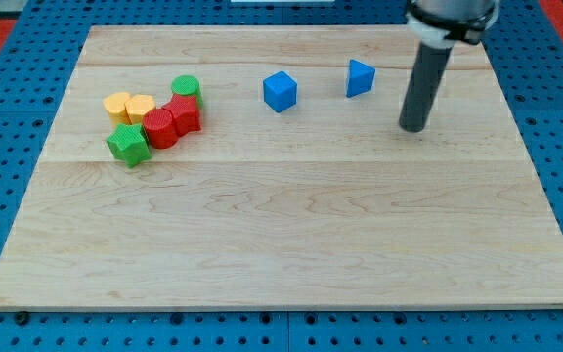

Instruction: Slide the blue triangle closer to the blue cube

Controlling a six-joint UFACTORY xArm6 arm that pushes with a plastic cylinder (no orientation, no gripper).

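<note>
A wooden board (291,235) lies on a blue pegboard surface (8,108). In the upper left of the frame a tight cluster touches: two yellow blocks (128,107), two red blocks (172,121), a green cylinder (186,87), a green star-shaped block (127,145)
</note>
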